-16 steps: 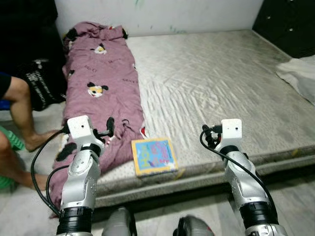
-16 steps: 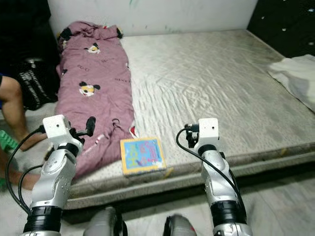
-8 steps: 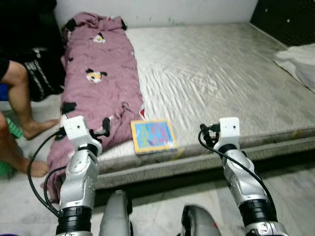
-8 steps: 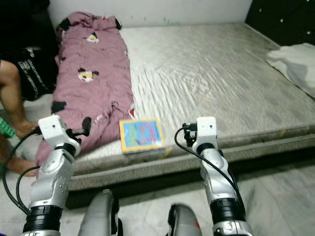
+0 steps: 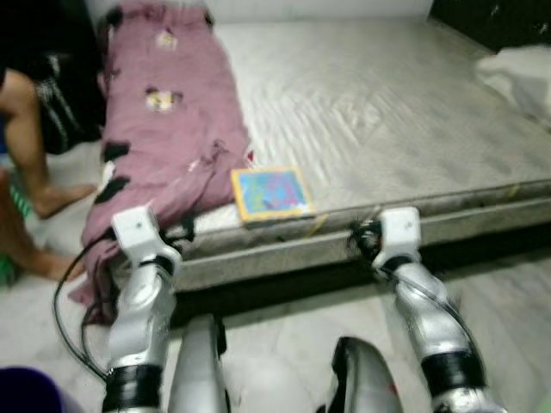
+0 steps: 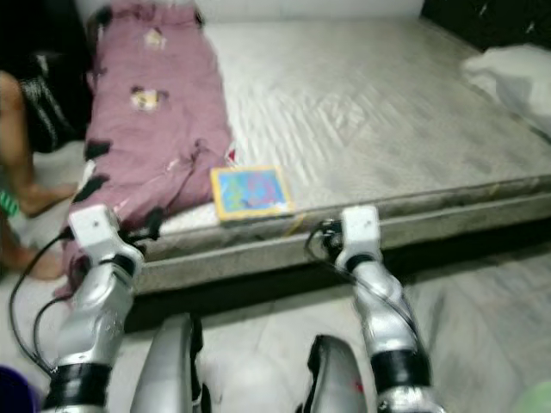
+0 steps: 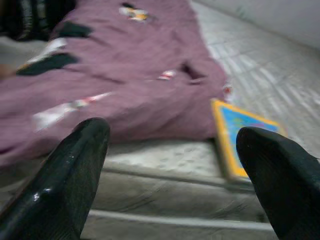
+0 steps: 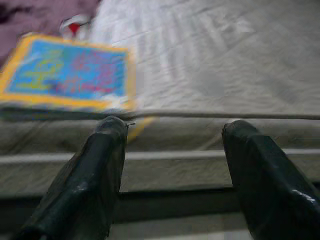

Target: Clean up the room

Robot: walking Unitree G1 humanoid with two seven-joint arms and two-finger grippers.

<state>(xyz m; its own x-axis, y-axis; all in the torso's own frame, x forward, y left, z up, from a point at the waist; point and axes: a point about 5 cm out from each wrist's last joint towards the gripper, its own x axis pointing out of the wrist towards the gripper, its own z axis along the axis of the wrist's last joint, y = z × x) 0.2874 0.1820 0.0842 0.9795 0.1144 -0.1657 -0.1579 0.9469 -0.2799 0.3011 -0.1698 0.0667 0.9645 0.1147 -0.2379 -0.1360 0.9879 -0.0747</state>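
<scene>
Now standing before the bed (image 5: 413, 103), both arms raised. Left gripper (image 7: 172, 165) and right gripper (image 8: 172, 165): jaws wide apart, nothing held. Colourful book (image 5: 270, 192) lying flat near the mattress edge beside the purple blanket (image 5: 164, 129), probably the first pickup.

We see the book's (image 5: 270, 192) cover print blurred beyond reading, and the person's leg (image 5: 33, 138) beside the bed (image 5: 387, 112) cut off.
</scene>
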